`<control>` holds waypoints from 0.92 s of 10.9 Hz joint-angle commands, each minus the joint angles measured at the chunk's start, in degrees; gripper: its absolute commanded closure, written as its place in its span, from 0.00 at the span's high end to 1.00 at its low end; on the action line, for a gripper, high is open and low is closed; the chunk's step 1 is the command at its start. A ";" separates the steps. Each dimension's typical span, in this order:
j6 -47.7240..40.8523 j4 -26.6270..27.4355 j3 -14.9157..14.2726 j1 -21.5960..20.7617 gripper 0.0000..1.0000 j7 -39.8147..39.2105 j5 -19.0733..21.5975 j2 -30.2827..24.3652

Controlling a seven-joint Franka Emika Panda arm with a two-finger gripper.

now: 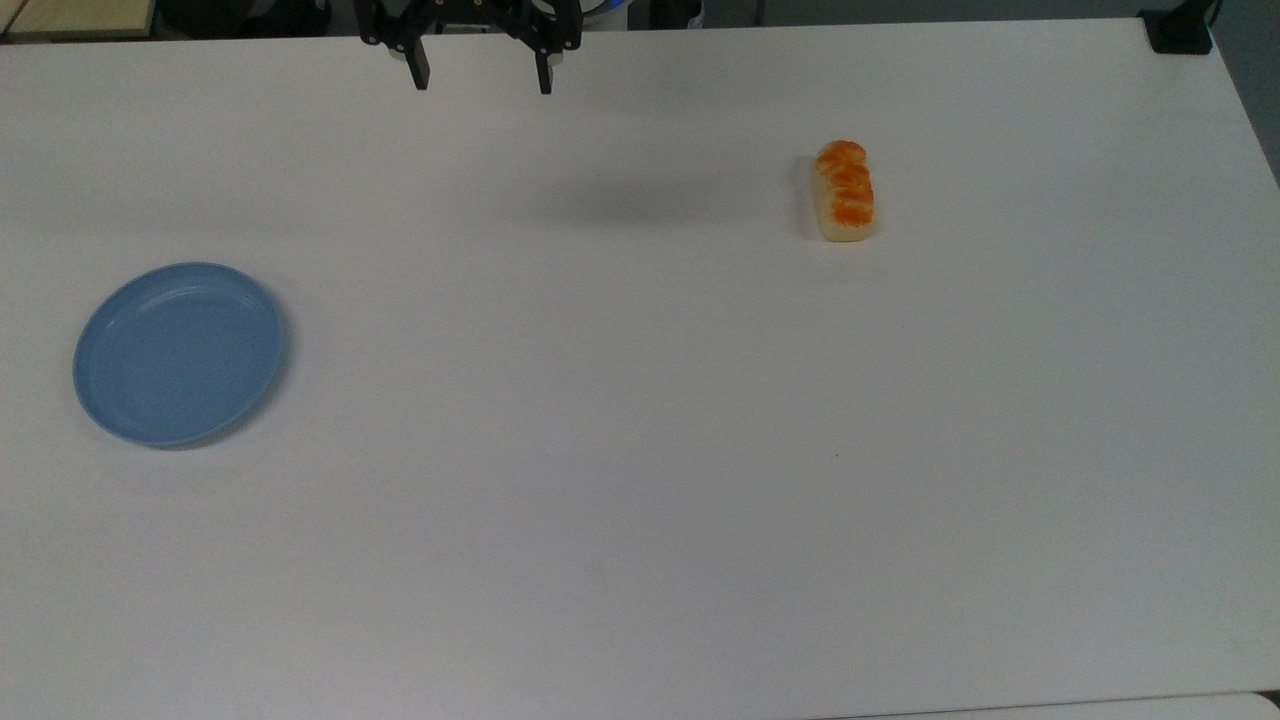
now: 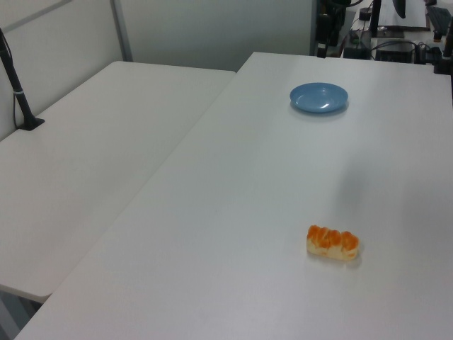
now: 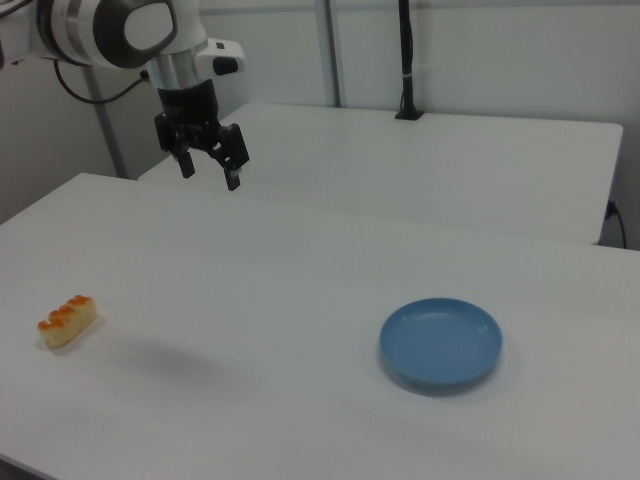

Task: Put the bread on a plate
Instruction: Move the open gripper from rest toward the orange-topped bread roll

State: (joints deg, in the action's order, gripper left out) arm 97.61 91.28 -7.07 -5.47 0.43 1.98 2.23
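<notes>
- Table (image 1: 640, 450): a broad white top, plain and matte, carrying the plate and the bread; the left view has a second white table (image 2: 92, 156) butted against its left edge.
- Arm (image 3: 110, 30): white and grey with black joints, reaching in from the right view's upper left and hanging above the table.
- Plate (image 1: 180, 353): round, shallow and light blue with a raised rim, no pattern, nothing on it. It sits flat near the top view's left edge, well apart from the bread. In the right view (image 3: 441, 342) it lies toward the right.
- Gripper (image 1: 482, 82): black, two fingers pointing down and spread wide with nothing between them. It hangs over the table's far edge at the top of the top view, between plate and bread sideways, touching neither; a soft shadow lies on the table below.
- Bread (image 1: 845, 190): a small oblong loaf with pale cream sides and a glossy orange-brown top split into segments. It lies flat on the bare table toward the top view's upper right, long axis running top to bottom. The left view (image 2: 333, 243) shows it in the near right part of the table.
</notes>
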 commanded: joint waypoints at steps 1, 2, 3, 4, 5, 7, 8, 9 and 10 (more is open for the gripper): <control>-0.23 1.62 1.09 0.64 1.00 0.01 1.27 -1.00; -0.05 2.57 2.05 0.64 1.00 0.01 1.27 -1.26; 1.34 4.41 3.19 0.64 1.00 0.01 1.27 -1.35; 4.92 7.47 4.85 0.64 1.00 0.01 1.36 -1.52; 8.61 10.90 7.48 0.73 1.00 0.53 1.36 -1.87; 16.87 17.23 12.05 1.16 1.00 3.51 1.36 -2.58; 19.78 19.00 14.69 1.25 1.00 4.92 1.28 -2.40; 20.60 19.72 17.67 1.25 1.00 7.37 1.27 -2.05; 21.39 21.03 21.01 1.25 1.00 9.74 1.27 -1.70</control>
State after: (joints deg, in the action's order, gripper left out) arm 116.03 107.87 7.66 -5.17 5.62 2.14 2.28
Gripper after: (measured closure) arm 0.000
